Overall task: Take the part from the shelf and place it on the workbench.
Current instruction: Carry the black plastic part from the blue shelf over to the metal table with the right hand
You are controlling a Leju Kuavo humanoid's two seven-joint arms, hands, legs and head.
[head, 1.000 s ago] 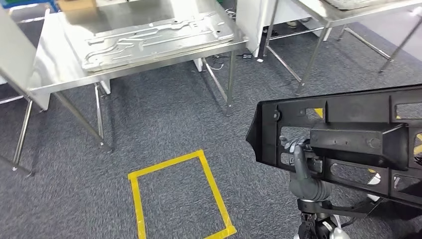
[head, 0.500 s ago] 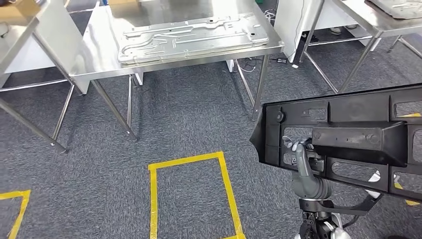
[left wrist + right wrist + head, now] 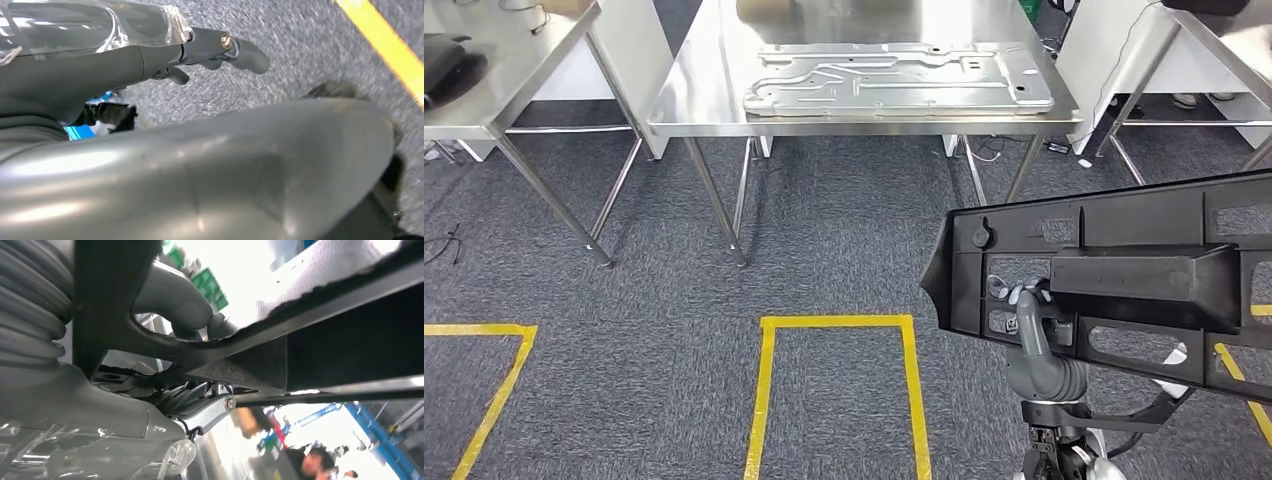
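Note:
A large black plastic frame part [image 3: 1124, 280] hangs low on the right of the head view, and my right hand [image 3: 1032, 330] grips it from below through one of its openings. In the right wrist view, the grey fingers [image 3: 172, 297] hook through an opening of the black part [image 3: 350, 340]. The steel workbench [image 3: 704, 95] stands straight ahead with a flat pressed metal plate [image 3: 894, 78] lying on it. My left hand [image 3: 220, 47] hangs over the grey carpet, fingers apart, holding nothing.
A second steel table [image 3: 514, 70] with a dark object [image 3: 444, 55] stands at the left, and a third table [image 3: 1224, 40] at the right. Yellow tape outlines [image 3: 836, 322] mark the carpet before the workbench. A person [image 3: 310, 460] is far off.
The camera has turned, so the whole scene has slid to the right and the workbench now faces me squarely. My right hand holds the black part just as before.

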